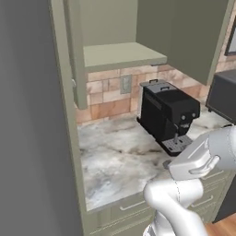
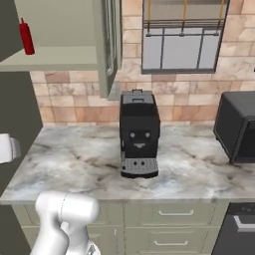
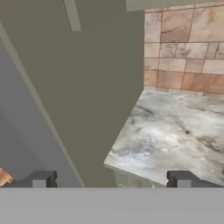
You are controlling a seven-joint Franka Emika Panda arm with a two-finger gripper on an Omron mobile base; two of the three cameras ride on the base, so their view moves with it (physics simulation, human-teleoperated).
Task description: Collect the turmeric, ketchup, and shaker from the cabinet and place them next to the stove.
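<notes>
One slim red ketchup bottle [image 2: 26, 37] on olive cabinet [image 2: 60, 30] shelf; end effector [image 3: 111, 179] spread wide, empty, low beside marble bench [image 3: 175, 135]. Risk: reach clips open cabinet door, topples bottle.

brick wall [image 2: 74, 89], marble counter [image 2: 84, 164], shuttered window [image 2: 182, 37].

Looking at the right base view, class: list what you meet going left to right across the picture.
Ketchup on the cabinet shelf → coffee machine on the counter → window → black appliance at the right edge.
</notes>
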